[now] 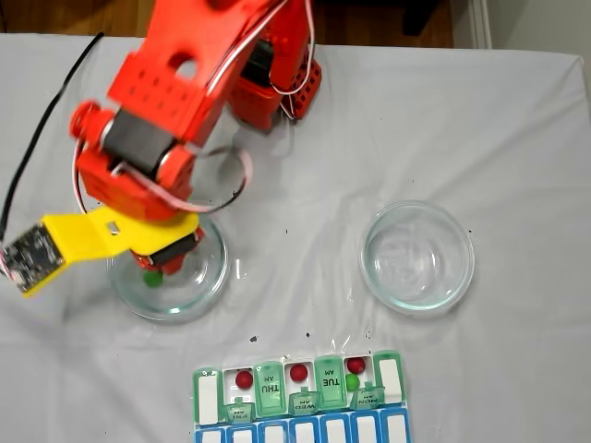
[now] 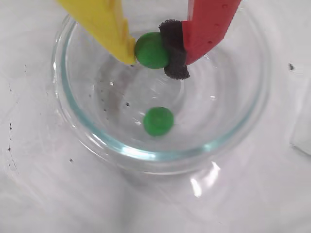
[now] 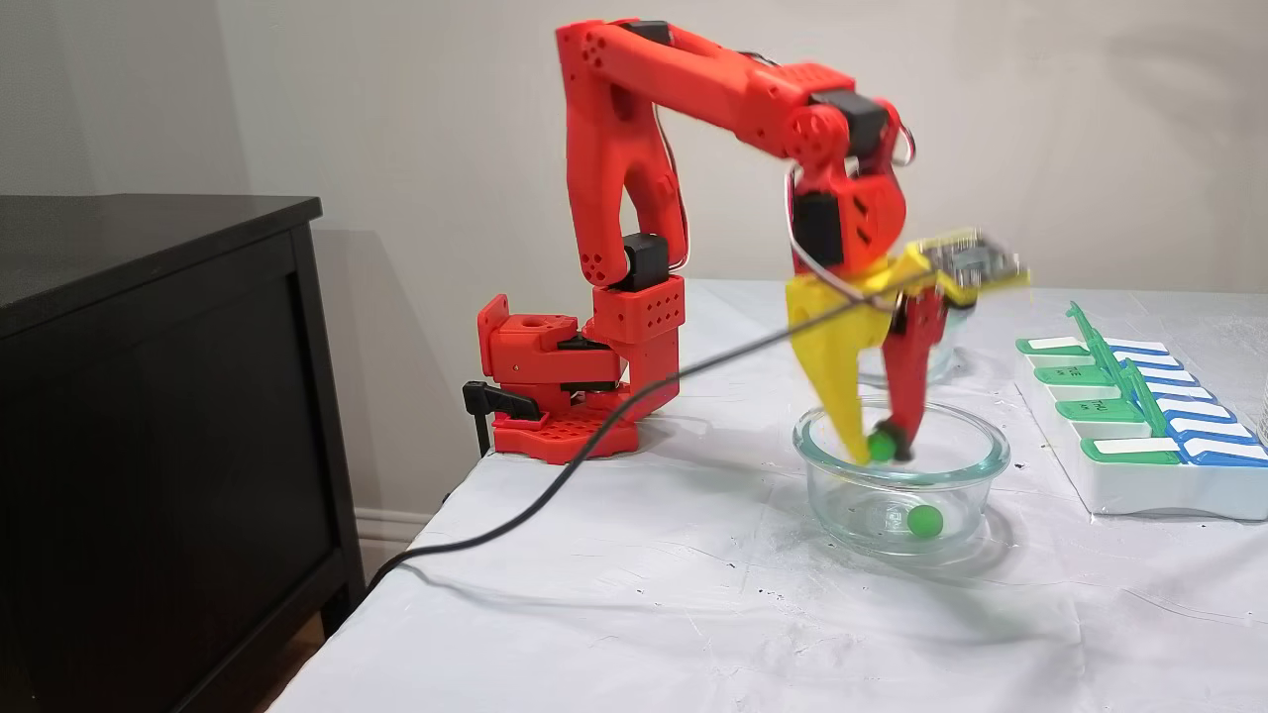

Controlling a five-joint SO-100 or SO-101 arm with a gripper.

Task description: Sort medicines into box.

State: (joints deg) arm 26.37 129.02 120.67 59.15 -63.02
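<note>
The gripper [image 2: 158, 48] pinches one green ball [image 2: 151, 50] above the dish [image 2: 73, 131] (another [image 2: 158, 121] lies inside), while the box [image 1: 208, 397] already has three red and one green.

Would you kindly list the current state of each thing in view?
hand: shut on green ball, lifted above the dish floor
second green ball: loose in near glass dish
far glass dish: empty
pill organizer: several green lids open; three red balls and one green ball in its cells
</note>
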